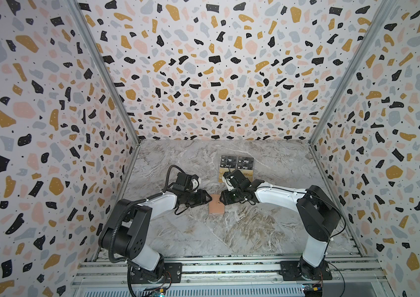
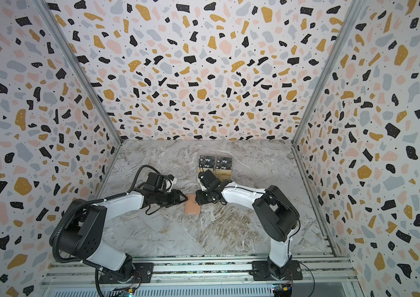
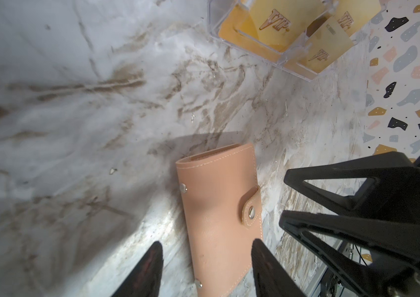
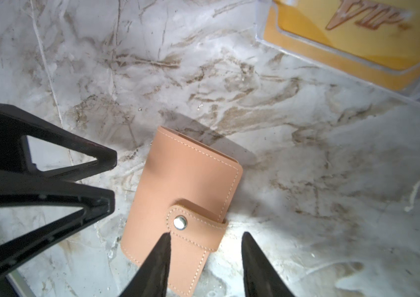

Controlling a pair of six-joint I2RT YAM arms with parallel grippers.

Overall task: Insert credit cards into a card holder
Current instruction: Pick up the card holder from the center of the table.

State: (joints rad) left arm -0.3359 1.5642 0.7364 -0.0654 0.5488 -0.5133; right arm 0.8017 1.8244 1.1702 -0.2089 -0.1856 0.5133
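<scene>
The card holder [image 1: 216, 204] lies flat and closed on the table [image 1: 229, 231] between my two arms, as both top views show [image 2: 193, 207]. It is a small peach-pink rectangle of smooth, leather-like material with rounded corners and a line of pale stitching round its edge [image 4: 183, 200]. A short strap [image 4: 198, 231] wraps over from one long side and fastens with a round silver snap stud [image 4: 180, 222]. Two small metal rivets [image 3: 183, 187] sit along the folded spine.

My left gripper [image 3: 207, 243] has its black, tapering fingers spread wide, poised over one short end of the card holder and holding nothing. My right gripper [image 4: 206, 234] is also parted and empty. One of its fingers is over the strap just beside the stud and the other is over bare table. Seen from the side, each finger is a hollow triangular frame of matte black plastic.

The credit cards [image 3: 275, 28] are glossy gold-mustard and stand in a clear stand [image 3: 284, 57] farther back. They are embossed "VIP" in slanted script, and the smaller print on them is too fine to read. On the tiers behind them are black cards [image 1: 246, 162] that read "Vip" in white.

The table has a grey-white marble pattern with brown veins. The walls [image 1: 203, 77] carry a terrazzo print.
</scene>
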